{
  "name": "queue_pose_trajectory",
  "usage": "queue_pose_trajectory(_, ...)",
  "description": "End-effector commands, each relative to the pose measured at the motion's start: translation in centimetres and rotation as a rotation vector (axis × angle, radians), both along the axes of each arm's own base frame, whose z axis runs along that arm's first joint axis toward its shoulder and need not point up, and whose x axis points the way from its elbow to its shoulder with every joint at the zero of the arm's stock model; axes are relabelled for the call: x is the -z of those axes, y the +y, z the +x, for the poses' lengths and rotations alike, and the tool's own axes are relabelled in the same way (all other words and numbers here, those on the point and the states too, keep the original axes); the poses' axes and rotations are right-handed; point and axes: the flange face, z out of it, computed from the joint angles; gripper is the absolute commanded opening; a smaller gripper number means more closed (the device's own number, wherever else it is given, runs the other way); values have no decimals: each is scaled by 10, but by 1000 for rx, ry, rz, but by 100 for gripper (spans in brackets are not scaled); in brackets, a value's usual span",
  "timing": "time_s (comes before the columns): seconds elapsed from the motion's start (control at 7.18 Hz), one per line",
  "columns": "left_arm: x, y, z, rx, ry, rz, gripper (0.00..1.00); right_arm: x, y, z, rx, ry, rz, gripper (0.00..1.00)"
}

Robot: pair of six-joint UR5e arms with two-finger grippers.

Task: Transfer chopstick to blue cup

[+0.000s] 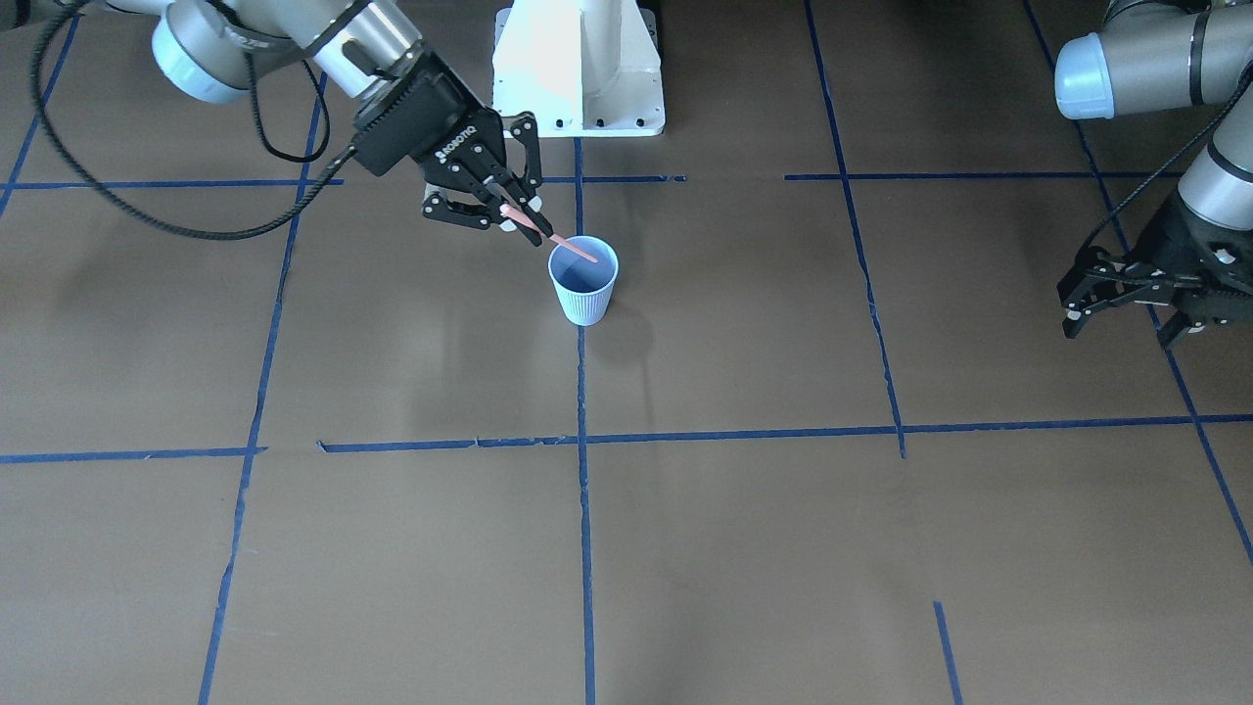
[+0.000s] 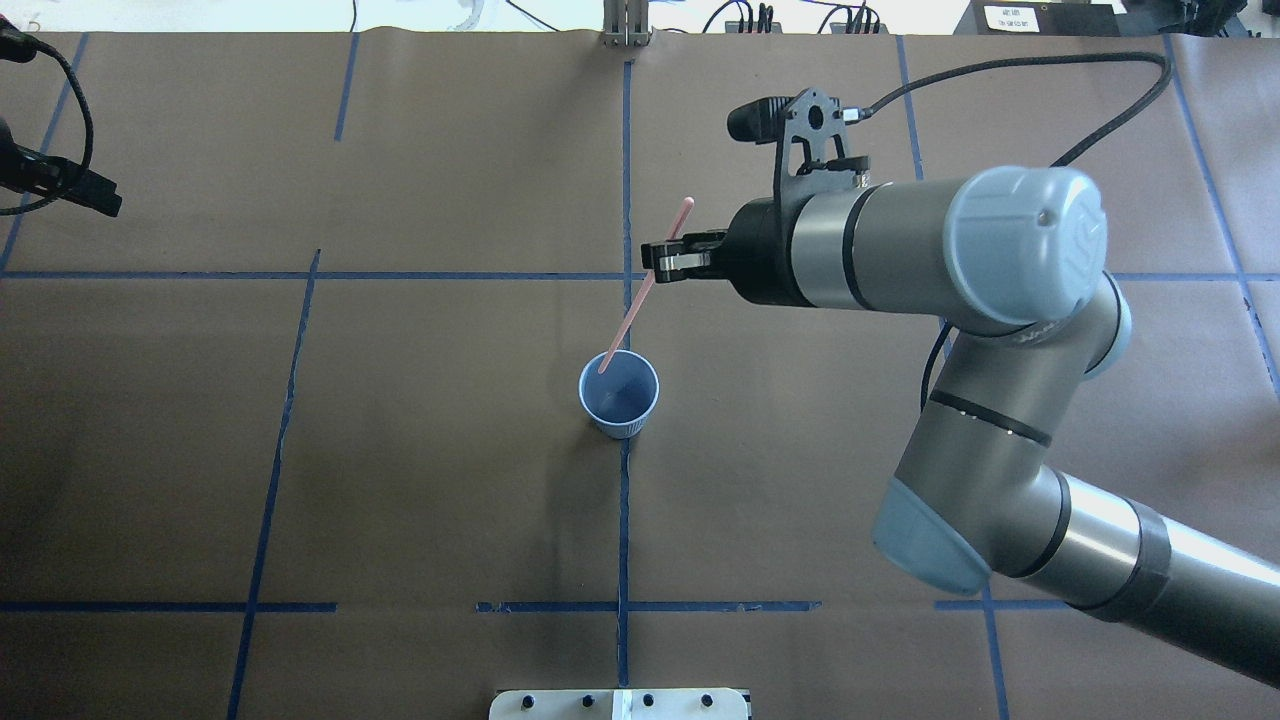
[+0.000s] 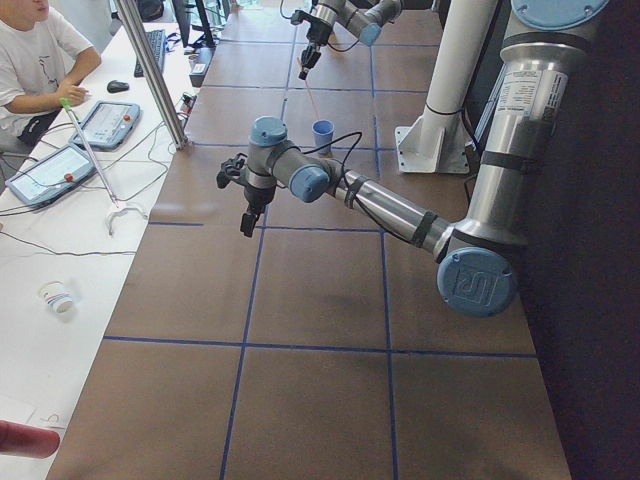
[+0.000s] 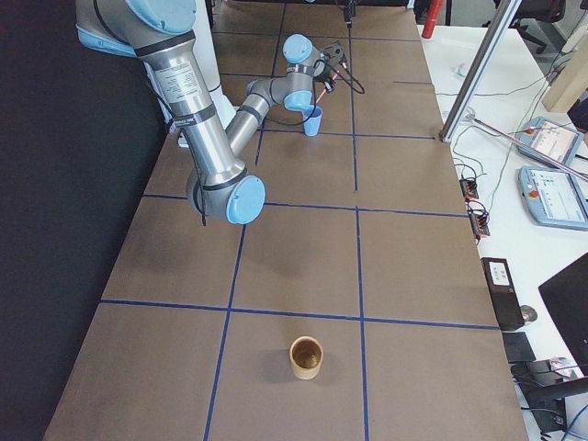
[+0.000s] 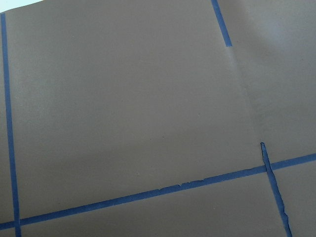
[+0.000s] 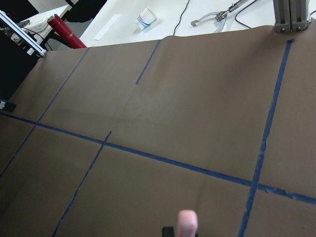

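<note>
The blue cup (image 1: 584,294) (image 2: 620,400) stands upright near the middle of the table. My right gripper (image 1: 519,211) (image 2: 655,262) is shut on the pinkish chopstick (image 1: 563,242) (image 2: 640,300), gripping it above its middle. The stick slants down, and its lower tip is still just above the cup's opening. Its upper end shows as a pink blur (image 6: 187,219) at the bottom of the right wrist view. My left gripper (image 1: 1121,331) hovers open and holds nothing, far off toward the table's left end. The left wrist view shows only bare table.
The robot's white pedestal base (image 1: 578,69) stands just behind the cup. A brown cup (image 4: 306,356) sits at the table's right end. A person (image 3: 30,60) sits at a side table with tablets and cables. Blue tape lines (image 1: 582,441) cross the brown surface.
</note>
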Motion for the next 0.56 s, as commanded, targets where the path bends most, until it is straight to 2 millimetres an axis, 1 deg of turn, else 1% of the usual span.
queue_pose_trajectory(0.0, 1, 0, 1, -2, 1, 0, 100, -11, 19, -31, -19, 34, 10, 1)
queue_pose_trajectory(0.14, 1, 0, 1, 0, 1, -1, 100, -12, 19, -30, -21, 38, 10, 1)
queue_pose_trajectory(0.42, 0, 0, 1, -2, 0, -2, 100, -24, 18, -33, -18, 65, -1, 2)
